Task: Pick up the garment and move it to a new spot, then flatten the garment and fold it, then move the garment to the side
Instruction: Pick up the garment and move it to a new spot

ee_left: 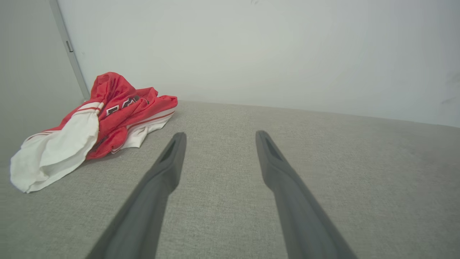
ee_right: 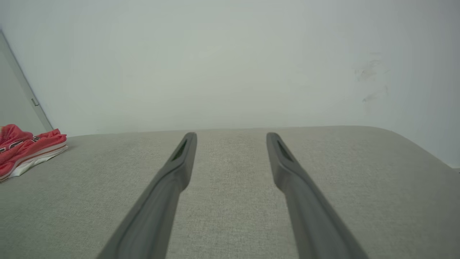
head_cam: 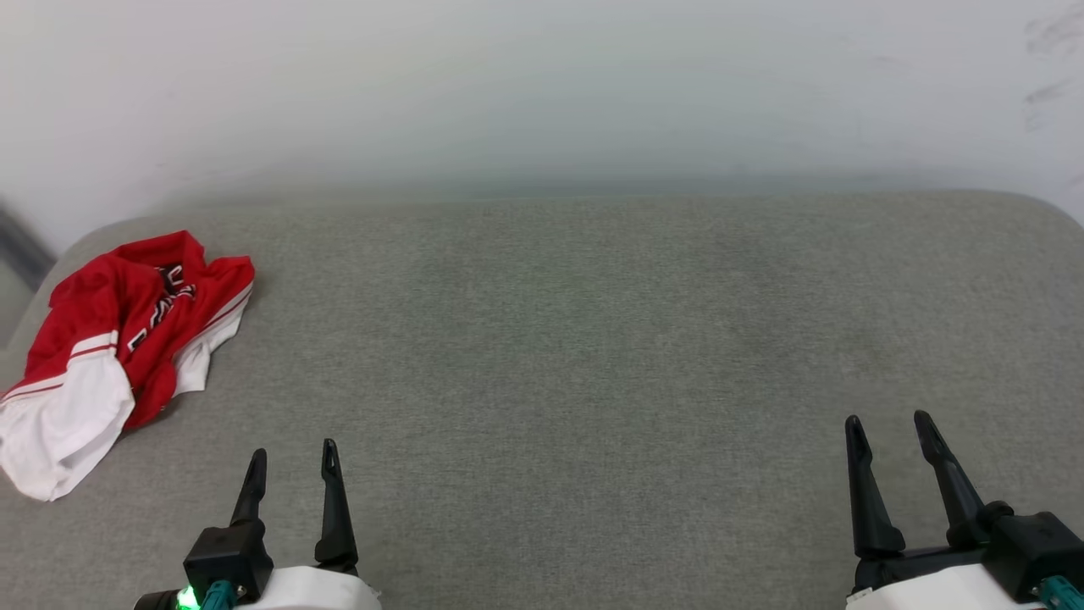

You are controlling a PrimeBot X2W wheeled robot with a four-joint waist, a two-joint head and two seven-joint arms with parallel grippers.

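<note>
Cushion (head_cam: 593, 339) fabric, grey and coarsely woven with rounded corners, spreads broad, which should give room for laying cloth flat. Behind the cushion rises a smooth pale wall (head_cam: 542, 85). At the cushion's far left corner lies the shirt (head_cam: 127, 330), a soft crumpled heap of red with white sleeves, striped trim and half-buried dark lettering. It is untouched, so pickup looks not yet begun. Over the cushion's near edge, the left claw (head_cam: 293, 449) hangs near the shirt, the right claw (head_cam: 887, 418) well apart from it. Both spread slim, tapered dark fingers wide and hold nothing.
</note>
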